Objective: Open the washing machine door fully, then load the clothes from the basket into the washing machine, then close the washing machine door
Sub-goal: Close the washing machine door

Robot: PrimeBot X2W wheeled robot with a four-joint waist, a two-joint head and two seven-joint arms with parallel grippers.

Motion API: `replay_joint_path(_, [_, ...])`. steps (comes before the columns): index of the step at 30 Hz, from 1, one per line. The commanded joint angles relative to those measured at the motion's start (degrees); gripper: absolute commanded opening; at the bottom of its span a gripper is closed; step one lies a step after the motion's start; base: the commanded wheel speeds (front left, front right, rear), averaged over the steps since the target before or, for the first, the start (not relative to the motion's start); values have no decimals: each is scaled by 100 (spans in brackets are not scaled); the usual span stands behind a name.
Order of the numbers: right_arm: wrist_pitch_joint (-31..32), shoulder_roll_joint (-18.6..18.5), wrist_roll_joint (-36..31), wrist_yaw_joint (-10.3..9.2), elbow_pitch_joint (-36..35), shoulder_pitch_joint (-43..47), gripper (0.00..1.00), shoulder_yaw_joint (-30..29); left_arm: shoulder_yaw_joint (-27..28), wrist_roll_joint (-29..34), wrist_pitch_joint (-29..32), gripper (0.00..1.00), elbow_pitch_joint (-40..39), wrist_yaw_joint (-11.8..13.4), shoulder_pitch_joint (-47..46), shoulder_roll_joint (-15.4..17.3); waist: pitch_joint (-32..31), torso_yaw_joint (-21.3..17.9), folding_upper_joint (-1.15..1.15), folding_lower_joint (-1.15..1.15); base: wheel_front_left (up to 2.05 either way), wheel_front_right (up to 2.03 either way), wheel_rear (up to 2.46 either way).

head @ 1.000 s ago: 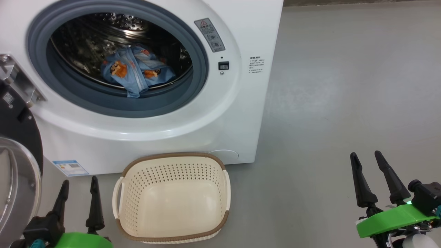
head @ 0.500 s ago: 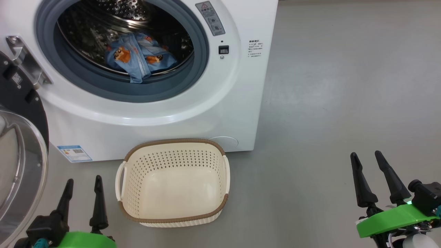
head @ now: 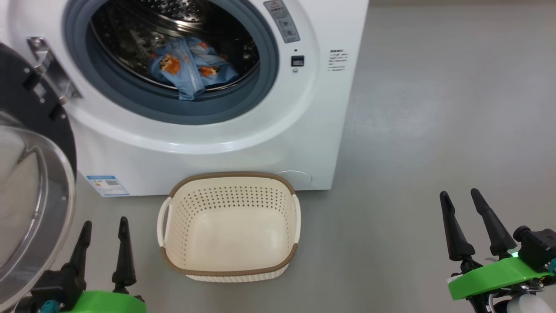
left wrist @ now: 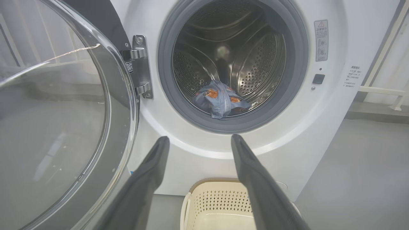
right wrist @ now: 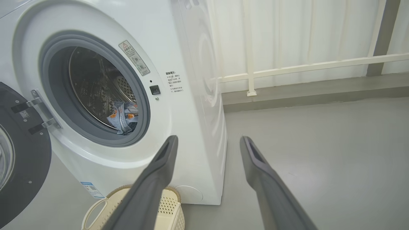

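I am looking down at a white washer (head: 243, 143) on a grey floor (head: 434, 108). Its door (head: 34, 195) is swung wide on the hinge at my left, so the round opening is clear. The clothes (head: 191, 69) lie bundled low in the steel drum, and one fold reaches the drum's front lip. I cannot tell whether it crosses onto the grey gasket. The basket (head: 230, 176) stands on the floor just in front of the washer, below the opening, which I judge keeps the carry short. It is empty, only its pale bottom showing. My left gripper (head: 105, 221) hovers low between door and basket, fingers spread and holding nothing. My right gripper (head: 458, 192) hovers well apart on the far side, also spread and empty. Both point toward the washer. I judge that the loading is done and only the closing remains. The left gripper sits nearest the door, so it is the one placed to push it. That stray fold is my worry, since the door might pinch it.
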Motion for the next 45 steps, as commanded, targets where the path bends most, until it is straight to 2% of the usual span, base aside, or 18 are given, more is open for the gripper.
replay_joint_path(1, [-46, -128, -60, 32, -166, -73, 100, 161, 177, -65, -36, 100, -194, -8, 57, 62, -12, 134, 0, 0, 0, 0, 0])
replay_joint_path(27, [-46, -361, -28, 32, -116, -282, 100, 805, -79, -574, -36, 100, -405, 315, 482, 56, -108, 2143, 0, 0, 0, 0, 0])
replay_joint_path(35, [-46, -339, -16, 32, -85, -288, 100, 885, -102, -644, -36, 100, -464, 385, 558, 56, -136, 2399, 0, 0, 0, 0, 0])
replay_joint_path(45, [-46, -343, 23, 32, -50, -255, 100, 959, -89, -684, -36, 100, -491, 423, 610, 56, -187, 2503, 0, 0, 0, 0, 0])
